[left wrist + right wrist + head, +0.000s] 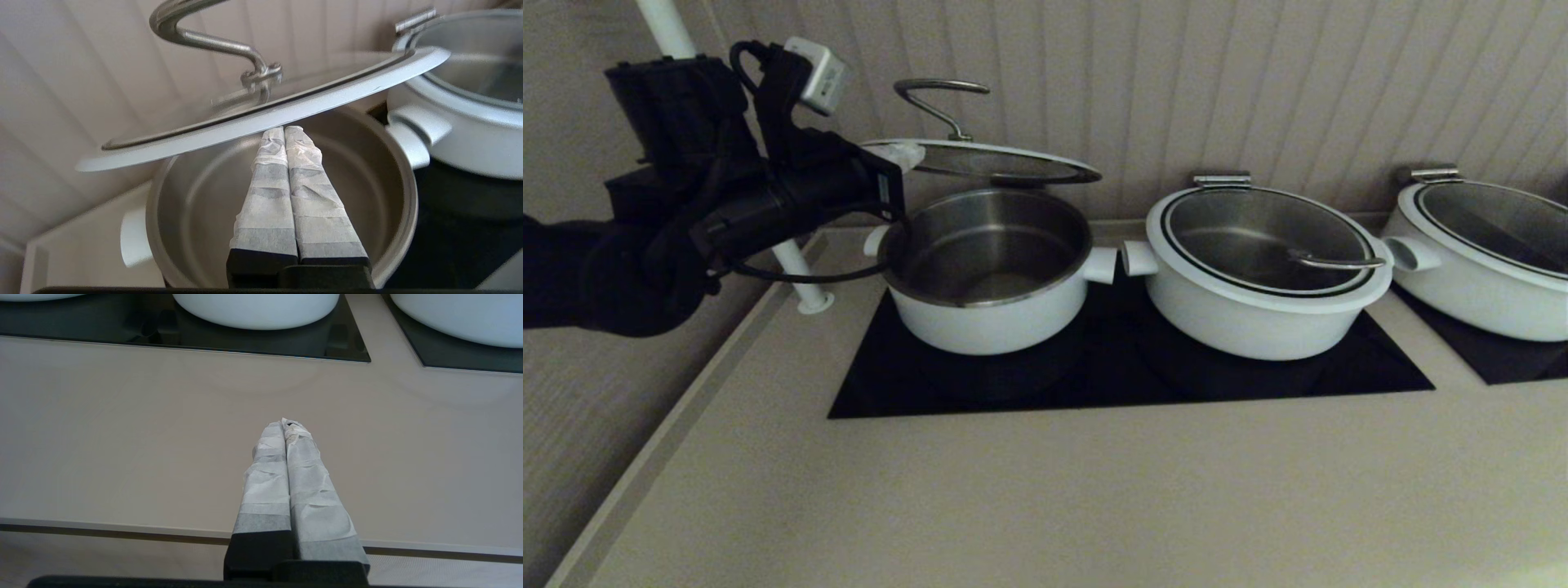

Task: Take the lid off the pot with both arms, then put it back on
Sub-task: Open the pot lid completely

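Your left gripper point(284, 130), fingers pressed together, props lid point(988, 161) rim from beneath; unclamped lid could slide onto pot point(988, 273).

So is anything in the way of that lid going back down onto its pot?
Only the left pincer itself: its closed fingers sit under the lid, over the open pot. Nothing else lies between them. The right pincer is elsewhere, over the bare counter.

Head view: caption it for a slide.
Left gripper props the lid up above the open pot; two neighbouring pots stay covered.
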Controlling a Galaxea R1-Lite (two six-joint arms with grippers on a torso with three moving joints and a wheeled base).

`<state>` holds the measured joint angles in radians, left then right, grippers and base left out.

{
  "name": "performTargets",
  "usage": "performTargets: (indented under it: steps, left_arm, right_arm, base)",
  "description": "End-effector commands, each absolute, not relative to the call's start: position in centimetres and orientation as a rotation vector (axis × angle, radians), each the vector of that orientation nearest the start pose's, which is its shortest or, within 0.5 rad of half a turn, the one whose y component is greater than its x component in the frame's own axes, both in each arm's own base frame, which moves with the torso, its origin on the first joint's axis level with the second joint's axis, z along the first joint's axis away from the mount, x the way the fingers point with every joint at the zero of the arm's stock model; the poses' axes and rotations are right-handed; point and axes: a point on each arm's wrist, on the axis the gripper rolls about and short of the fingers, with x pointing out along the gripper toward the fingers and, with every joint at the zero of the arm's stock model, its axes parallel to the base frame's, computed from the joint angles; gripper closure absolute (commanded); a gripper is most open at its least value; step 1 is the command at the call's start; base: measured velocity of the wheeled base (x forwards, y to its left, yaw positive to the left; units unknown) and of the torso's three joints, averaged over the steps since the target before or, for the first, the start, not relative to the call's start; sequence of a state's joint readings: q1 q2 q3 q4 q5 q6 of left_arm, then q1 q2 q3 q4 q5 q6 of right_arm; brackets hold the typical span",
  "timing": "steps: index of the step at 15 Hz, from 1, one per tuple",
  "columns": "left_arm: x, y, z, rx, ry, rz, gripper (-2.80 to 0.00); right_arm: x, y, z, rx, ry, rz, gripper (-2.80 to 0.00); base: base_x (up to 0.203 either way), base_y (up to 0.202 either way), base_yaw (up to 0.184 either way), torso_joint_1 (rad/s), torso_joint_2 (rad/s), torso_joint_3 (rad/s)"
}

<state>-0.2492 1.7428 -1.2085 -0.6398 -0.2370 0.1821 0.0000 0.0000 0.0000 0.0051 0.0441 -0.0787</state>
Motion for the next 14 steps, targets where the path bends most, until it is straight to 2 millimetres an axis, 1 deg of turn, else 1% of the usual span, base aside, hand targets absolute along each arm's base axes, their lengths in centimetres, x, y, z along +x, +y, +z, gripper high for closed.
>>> performTargets:
  steps: [1, 9, 14]
  left_arm:
    - [33.01, -9.61, 28.63, 0.177, -0.169, -0.492, 0.00]
    - [32.89, -9.86, 28.69, 0.180, -0.175, -0.497, 0.00]
    - [33.17, -10.15, 27.85, 0.183, -0.149, -0.499, 0.00]
  right_arm:
    - [-2.27, 0.10, 7.49, -0.080, 0.006, 0.045, 0.00]
    - [-2.27, 0.10, 7.51, -0.080, 0.005, 0.045, 0.00]
    - [-2.27, 0.10, 7.50, -0.080, 0.004, 0.046, 0.00]
  base:
    - [0.000, 0.000, 0.000, 0.000, 0.00, 0.000]
    - [0.000, 0.000, 0.000, 0.000, 0.00, 0.000]
    - [0.000, 0.000, 0.000, 0.000, 0.00, 0.000]
